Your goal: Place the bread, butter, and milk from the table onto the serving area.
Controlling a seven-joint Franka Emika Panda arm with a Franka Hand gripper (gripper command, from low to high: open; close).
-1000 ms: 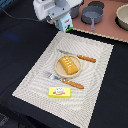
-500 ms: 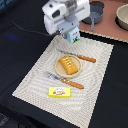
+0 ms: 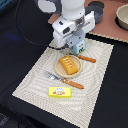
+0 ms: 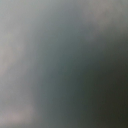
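The bread [image 3: 70, 65] lies on the round tan plate [image 3: 59, 70] in the middle of the striped serving area [image 3: 35, 82]. The butter [image 3: 60, 92] lies flat on the placemat, nearer the camera than the plate. My gripper [image 3: 78, 47] is shut on the light-blue and white milk [image 3: 80, 49] and holds it over the far part of the placemat, just behind the plate. I cannot tell whether the carton touches the mat. The wrist view is a grey blur that shows nothing.
A knife [image 3: 86, 58] with an orange handle lies beside the plate at the far right, and a fork [image 3: 64, 80] lies on its near side. The black table [image 3: 20, 30] surrounds the mat. The brownish-pink counter [image 3: 107, 27] holds a dark pot [image 3: 95, 9] and a bowl [image 3: 122, 16].
My arm has moved toward the exterior view's right and nearer the plate, carrying the milk from beyond the mat's far corner to over the mat.
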